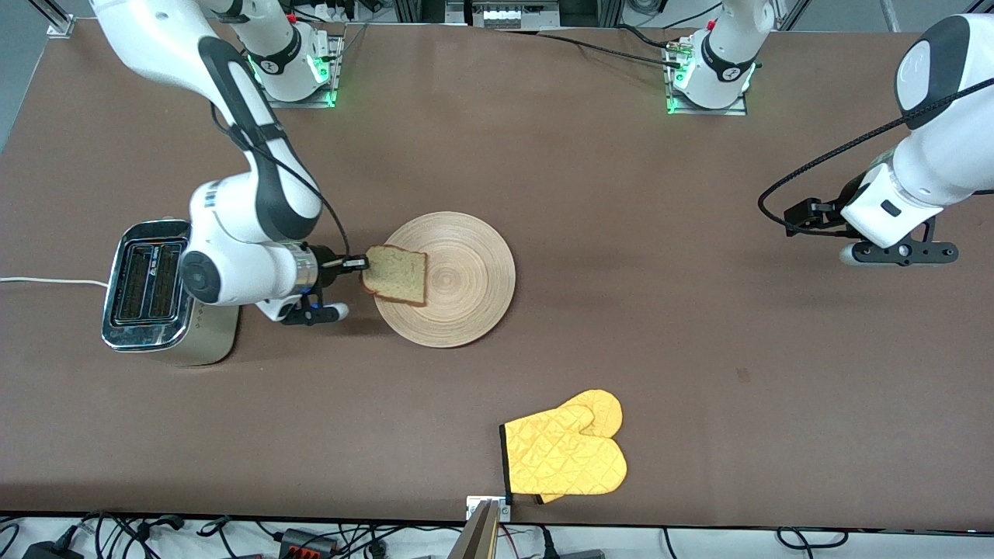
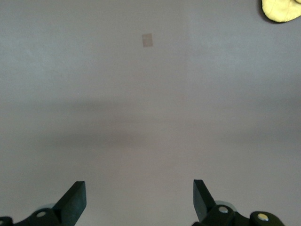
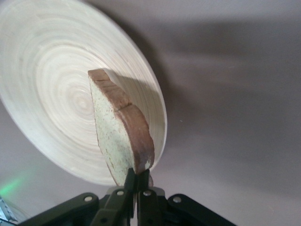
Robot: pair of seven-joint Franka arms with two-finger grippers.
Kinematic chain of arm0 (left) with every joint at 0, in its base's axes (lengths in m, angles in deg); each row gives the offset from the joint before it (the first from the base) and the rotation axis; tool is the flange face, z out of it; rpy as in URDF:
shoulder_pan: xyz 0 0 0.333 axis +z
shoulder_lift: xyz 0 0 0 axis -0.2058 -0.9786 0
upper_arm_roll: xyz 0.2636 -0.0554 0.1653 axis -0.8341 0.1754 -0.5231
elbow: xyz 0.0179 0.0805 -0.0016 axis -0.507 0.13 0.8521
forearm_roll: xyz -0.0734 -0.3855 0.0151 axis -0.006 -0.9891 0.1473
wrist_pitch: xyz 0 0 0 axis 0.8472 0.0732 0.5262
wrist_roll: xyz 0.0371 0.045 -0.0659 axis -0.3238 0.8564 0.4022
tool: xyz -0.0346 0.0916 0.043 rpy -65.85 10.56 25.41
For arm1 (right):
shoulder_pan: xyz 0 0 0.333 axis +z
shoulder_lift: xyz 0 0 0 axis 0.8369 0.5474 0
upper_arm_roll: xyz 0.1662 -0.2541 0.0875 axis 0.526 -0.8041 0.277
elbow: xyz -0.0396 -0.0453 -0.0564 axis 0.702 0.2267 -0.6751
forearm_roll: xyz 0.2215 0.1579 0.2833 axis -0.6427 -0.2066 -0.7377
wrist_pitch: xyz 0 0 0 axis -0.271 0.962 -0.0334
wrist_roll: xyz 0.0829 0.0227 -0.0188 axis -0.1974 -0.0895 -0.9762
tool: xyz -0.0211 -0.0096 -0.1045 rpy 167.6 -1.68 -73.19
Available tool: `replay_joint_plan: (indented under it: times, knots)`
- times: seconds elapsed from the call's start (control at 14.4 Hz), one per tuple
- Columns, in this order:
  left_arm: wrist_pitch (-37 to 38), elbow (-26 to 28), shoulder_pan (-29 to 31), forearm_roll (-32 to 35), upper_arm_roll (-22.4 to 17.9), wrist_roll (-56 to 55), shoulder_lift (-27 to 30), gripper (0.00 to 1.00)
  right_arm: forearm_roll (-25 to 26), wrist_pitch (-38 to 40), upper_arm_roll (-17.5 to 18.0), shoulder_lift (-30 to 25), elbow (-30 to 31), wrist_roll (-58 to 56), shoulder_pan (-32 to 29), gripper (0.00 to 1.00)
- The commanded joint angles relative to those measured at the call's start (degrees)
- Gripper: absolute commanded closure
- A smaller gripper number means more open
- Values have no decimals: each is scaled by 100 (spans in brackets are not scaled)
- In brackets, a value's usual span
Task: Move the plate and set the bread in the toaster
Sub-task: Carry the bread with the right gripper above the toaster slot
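The light-wood plate (image 1: 458, 279) lies mid-table, beside the toaster (image 1: 151, 291), which stands toward the right arm's end with its dark slots up. My right gripper (image 1: 359, 264) is shut on one edge of the bread (image 1: 396, 274) and holds the slice over the plate's rim on the toaster's side. In the right wrist view the bread (image 3: 120, 134) stands on edge between the closed fingers (image 3: 129, 181), with the plate (image 3: 56, 89) under it. My left gripper (image 1: 901, 252) is open and empty, waiting over bare table at the left arm's end; its fingertips (image 2: 75, 200) are wide apart.
A yellow oven mitt (image 1: 565, 450) lies near the table's front edge, nearer to the front camera than the plate; its tip shows in the left wrist view (image 2: 282, 10). The toaster's white cord (image 1: 46, 281) runs off the right arm's end of the table.
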Motion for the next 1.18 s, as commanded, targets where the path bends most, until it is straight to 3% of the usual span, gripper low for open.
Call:
replay_joint_plan:
  times: [0.0,0.28,0.63,0.84,1.11]
  knots:
    - [247,-296,4,-16,67,14,-62,0,831,1002,-202,-62,-993,335,-9,100]
    - [424,-481,57,-77,49,-22,-80,0,2432,2207,-370,-71,-1961,301,-18,100]
    - [625,-490,48,-43,75,-48,26,0,4093,2983,-440,-71,-2279,327,-27,100]
    - [696,-612,66,-270,-4,-57,8,0,4307,2984,-940,-71,-2288,196,-27,100]
    - [723,-613,66,-288,23,-302,17,0,4324,2975,-1204,-176,-2288,3,-18,100]
